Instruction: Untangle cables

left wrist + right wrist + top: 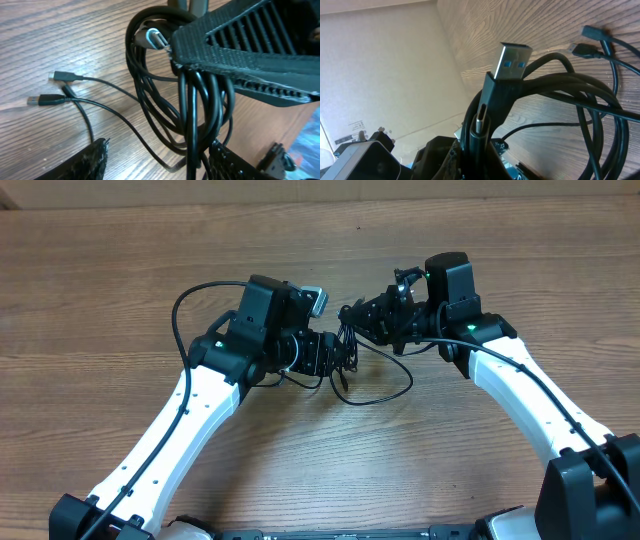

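Several black USB cables (197, 115) hang bundled just above the wooden table (100, 260), clenched in the right gripper (365, 315), loose ends trailing on the wood, while the left gripper (340, 360) stands released, fingers straddling the strands.

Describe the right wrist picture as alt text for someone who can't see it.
A bundle of black cables is pinched in the robot's right hand, with a silver USB plug pointing up in close view. The loops trail right over a wooden table, where two small plugs lie.
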Controlling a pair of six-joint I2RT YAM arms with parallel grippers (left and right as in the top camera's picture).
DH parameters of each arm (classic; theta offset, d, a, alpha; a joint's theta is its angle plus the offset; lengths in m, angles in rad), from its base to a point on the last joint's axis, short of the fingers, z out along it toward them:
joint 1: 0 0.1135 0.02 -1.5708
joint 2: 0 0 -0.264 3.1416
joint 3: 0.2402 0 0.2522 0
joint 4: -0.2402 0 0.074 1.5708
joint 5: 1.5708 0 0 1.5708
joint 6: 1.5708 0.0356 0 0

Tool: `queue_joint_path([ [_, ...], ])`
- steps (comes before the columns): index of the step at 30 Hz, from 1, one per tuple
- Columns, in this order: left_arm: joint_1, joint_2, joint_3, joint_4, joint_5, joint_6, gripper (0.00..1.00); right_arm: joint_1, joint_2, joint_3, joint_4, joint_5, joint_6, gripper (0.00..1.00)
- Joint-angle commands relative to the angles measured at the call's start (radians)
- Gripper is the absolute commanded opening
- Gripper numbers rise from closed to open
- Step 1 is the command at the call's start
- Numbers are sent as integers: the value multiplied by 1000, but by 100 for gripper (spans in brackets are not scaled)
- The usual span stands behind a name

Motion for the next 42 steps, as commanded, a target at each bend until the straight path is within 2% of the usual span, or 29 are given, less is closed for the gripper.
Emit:
queue_joint_path([
  [1, -2, 11, 13, 26, -90, 23, 65, -5, -5, 11, 8, -71, 19, 4],
  [7, -2, 13, 13, 66, -100, 23, 64, -5, -6, 11, 8, -95, 19, 4],
  [8, -2, 19, 13, 71, -103, 22, 61, -5, -6, 11, 8, -106, 19, 4],
  [10, -2, 40, 13, 76, -105, 19, 52, -5, -6, 11, 12, -130, 19, 4],
  [12, -2, 62, 13, 79, -101, 10, 35, -5, -6, 11, 12, -138, 19, 4],
  [15, -2, 92, 13, 93, -96, -24, 16, -5, -6, 11, 12, -138, 19, 4],
  [18, -2, 99, 13, 119, -94, -23, 4, -5, -6, 11, 16, -133, 13, 4],
  [23, 24, 81, 14, 186, -93, -55, 5, -5, -6, 11, 15, -68, -70, 4],
  [30, 116, 68, 14, 190, -74, -136, 4, -5, -6, 11, -41, 63, -212, 4],
  [33, 162, 61, 14, 191, -27, -144, 4, -5, -6, 11, -124, 201, -268, 4],
  [35, 214, 54, 14, 200, 40, -143, 4, -5, -5, 11, -219, 384, -315, 4],
  [42, 325, 41, 14, 255, 274, -143, 4, -5, -6, 11, -381, 742, -347, 4],
])
